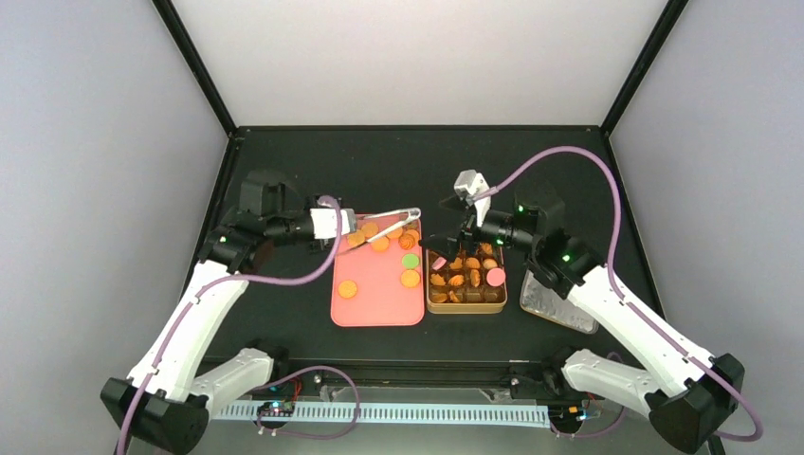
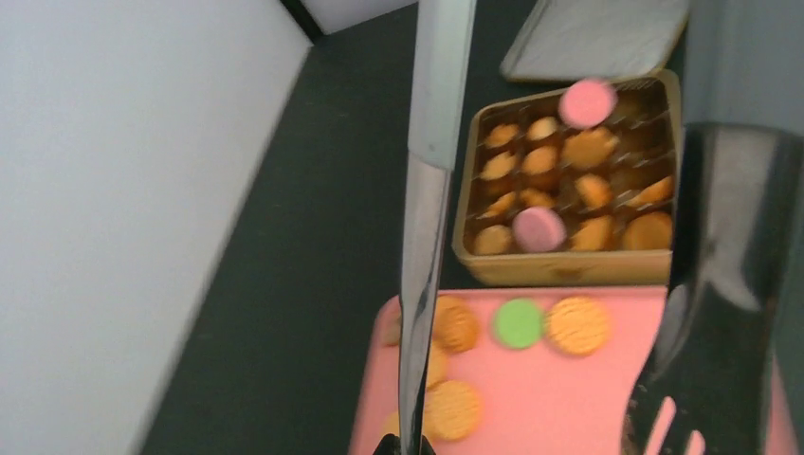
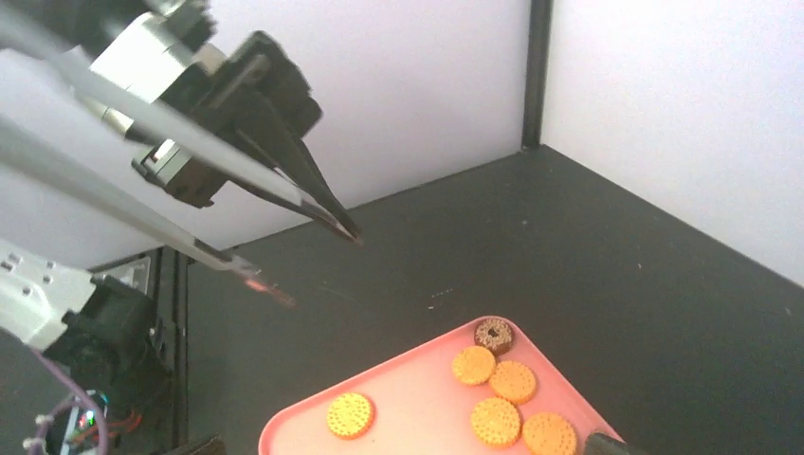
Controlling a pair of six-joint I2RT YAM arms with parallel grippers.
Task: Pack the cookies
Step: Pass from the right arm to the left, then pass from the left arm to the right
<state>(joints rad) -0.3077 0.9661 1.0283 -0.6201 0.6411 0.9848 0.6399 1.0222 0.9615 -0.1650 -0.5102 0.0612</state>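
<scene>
Now the left claw [image 1: 349, 227] pinches tongs [image 1: 391, 219] over the tray's [image 1: 374, 305] cookies [image 1: 410, 279]; the right claw [image 1: 466, 232] hangs spread above the tin [image 1: 465, 306].

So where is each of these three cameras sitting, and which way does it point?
Top: fixed above and behind the arms, looking down on the table; left arm and right arm both show.
Left wrist: on the left arm, facing the cookie box past the tongs it holds.
Right wrist: on the right arm, facing the pink tray and back corner; its fingertips barely show.
Shared: both wrist views show the tray's cookies.
</scene>
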